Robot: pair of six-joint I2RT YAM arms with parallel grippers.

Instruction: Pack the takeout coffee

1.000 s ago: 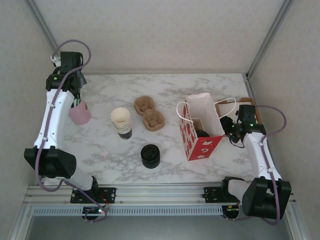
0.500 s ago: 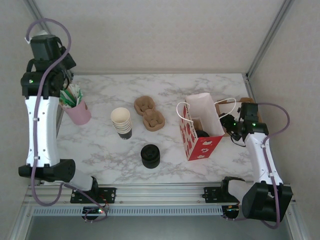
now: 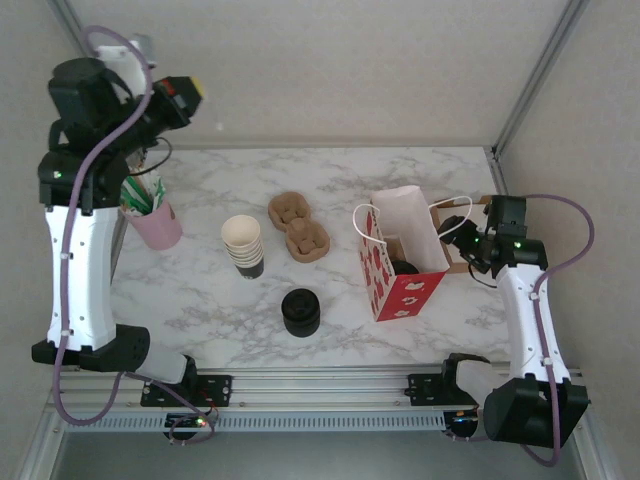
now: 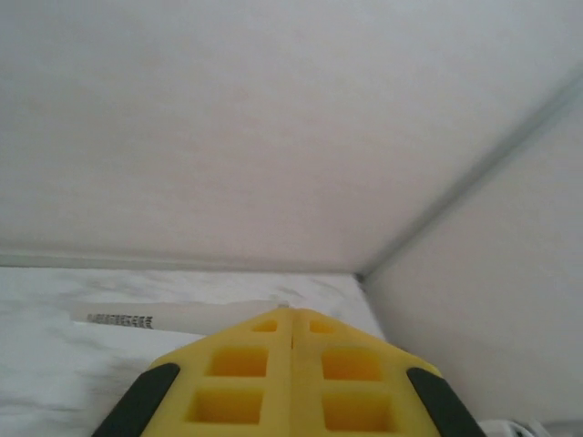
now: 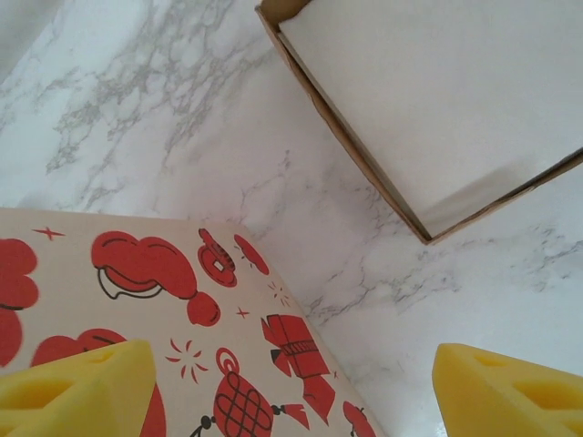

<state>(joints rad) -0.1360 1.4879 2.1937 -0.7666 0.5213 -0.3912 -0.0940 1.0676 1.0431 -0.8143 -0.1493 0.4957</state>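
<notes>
The takeout coffee point(image 3: 405, 267) stands inside the red-and-white paper bag point(image 3: 395, 290); only its black lid shows. My right gripper point(image 3: 462, 238) is open just right of the bag, holding nothing. In the right wrist view its yellow fingers point(image 5: 77, 387) straddle the bag's printed side point(image 5: 200, 364), the right gripper point(image 5: 291, 391) above the marble table point(image 5: 383, 264). My left gripper point(image 3: 188, 92) is raised high at the back left, shut. In the left wrist view a white printed paper strip point(image 4: 173, 319) sticks out leftward from the left gripper point(image 4: 291, 314).
A stack of lidless cups point(image 3: 243, 245), a black stack of lids point(image 3: 300, 312) and brown cup carriers point(image 3: 298, 225) sit mid-table. A pink cup with sticks point(image 3: 158, 222) is at the left. An open cardboard box point(image 5: 437, 109) lies right of the bag.
My left arm has lifted from the pink cup and swung its gripper up and to the right. My right gripper has drawn back slightly to the right of the bag.
</notes>
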